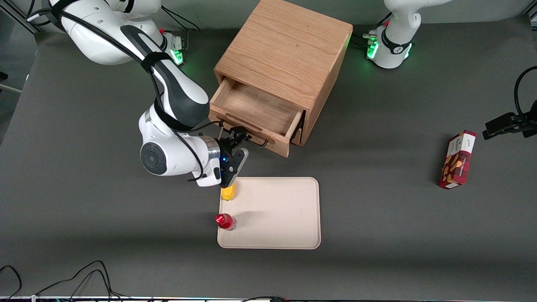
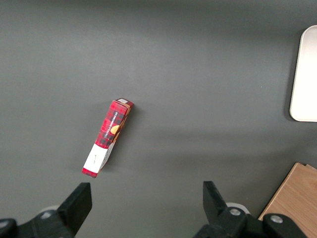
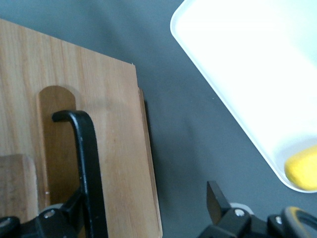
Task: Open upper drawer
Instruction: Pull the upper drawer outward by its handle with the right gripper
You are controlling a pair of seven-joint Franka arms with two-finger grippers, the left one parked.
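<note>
Centre-frame in the front view, the upper drawer [image 1: 256, 112] stands well out of the cabinet [image 1: 285, 54]. Our claw [image 1: 237, 136] sits spread around its black handle [image 3: 88, 163]; we should pull straight, level, then release.

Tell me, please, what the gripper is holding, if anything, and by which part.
Nothing is clamped: the gripper has its jaws open, with the black handle of the upper drawer between them.
</note>
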